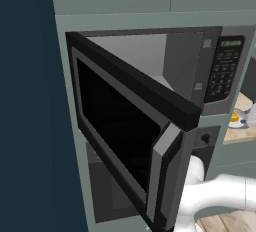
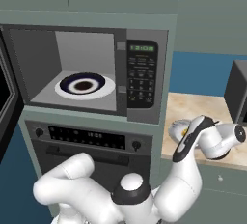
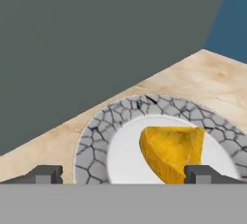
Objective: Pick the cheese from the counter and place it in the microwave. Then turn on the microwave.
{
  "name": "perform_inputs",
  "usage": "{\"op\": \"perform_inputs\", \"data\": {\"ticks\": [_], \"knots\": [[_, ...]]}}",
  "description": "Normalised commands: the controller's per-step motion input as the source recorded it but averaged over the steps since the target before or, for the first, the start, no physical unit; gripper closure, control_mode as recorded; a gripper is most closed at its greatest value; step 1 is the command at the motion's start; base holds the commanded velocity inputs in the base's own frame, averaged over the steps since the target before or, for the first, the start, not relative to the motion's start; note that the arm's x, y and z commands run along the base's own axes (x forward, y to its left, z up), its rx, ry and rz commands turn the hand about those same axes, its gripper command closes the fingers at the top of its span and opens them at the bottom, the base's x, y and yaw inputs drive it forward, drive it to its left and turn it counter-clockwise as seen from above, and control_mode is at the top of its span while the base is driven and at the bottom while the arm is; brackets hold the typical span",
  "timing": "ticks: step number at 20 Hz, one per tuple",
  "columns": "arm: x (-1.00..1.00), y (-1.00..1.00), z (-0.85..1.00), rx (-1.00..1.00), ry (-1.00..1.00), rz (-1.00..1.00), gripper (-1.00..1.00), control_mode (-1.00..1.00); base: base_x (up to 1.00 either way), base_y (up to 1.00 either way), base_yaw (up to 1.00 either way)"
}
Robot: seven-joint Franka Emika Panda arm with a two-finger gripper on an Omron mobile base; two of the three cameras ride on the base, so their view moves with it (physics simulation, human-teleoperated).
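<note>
Two dark fingertips (image 3: 46, 175) of the gripper (image 3: 126, 175) stood spread wide and empty over the patterned plate (image 3: 94, 138) on the counter (image 3: 43, 146). The cheese wedge (image 3: 171, 148) lay just ahead, off-centre toward the right-hand tip, its point aimed toward the gripper.

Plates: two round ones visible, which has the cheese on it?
The crackle-rimmed grey-white plate on the counter holds the cheese. The dark-ringed plate inside the microwave doesn't.

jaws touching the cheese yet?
Cannot tell. In the hand view the jaws stand wide open, one fingertip overlapping the cheese on its plate; whether it presses the wedge or sits in front of it isn't clear.
</note>
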Motion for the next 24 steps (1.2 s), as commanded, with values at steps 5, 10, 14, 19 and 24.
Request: {"op": "perform_inputs", "data": {"ticks": [5,10,14,19,24], "knots": [[0.18,-0.13,-0.16,0.00,0.01,0.00,-1.00,-1.00,0.00,0.00,0.00],[0.20,-0.09,-0.15,0.00,0.03,0.00,-1.00,-1.00,0.00,0.00,0.00],[0.25,-0.04,-0.12,0.00,0.02,0.00,-1.00,-1.00,0.00,0.00,0.00],[0.30,-0.06,-0.12,0.00,0.00,0.00,-1.00,-1.00,0.00,0.00,0.00],[0.22,-0.06,-0.19,0.00,0.02,0.00,-1.00,-1.00,0.00,0.00,0.00]]}}
